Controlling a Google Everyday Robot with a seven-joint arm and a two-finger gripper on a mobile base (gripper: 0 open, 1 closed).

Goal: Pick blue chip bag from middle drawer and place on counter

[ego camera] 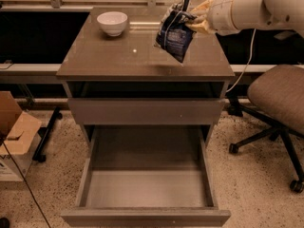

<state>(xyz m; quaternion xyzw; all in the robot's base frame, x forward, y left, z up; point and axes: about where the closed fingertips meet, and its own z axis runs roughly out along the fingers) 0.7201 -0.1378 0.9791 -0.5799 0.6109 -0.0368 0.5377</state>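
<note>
The blue chip bag [175, 34] hangs crumpled in the air above the right part of the counter [114, 56]. My gripper [186, 12] is shut on the bag's top edge, one dark strip of the bag sticking up, and the white arm reaches in from the upper right. The bag casts a shadow on the counter just below it. The middle drawer [147, 186] is pulled out wide at the bottom, and its pale floor shows nothing in it.
A white bowl [112, 23] stands at the counter's back left. A shut plain drawer front [145, 111] sits above the open drawer. An office chair [278, 106] stands to the right, a cardboard box [16, 132] on the floor to the left.
</note>
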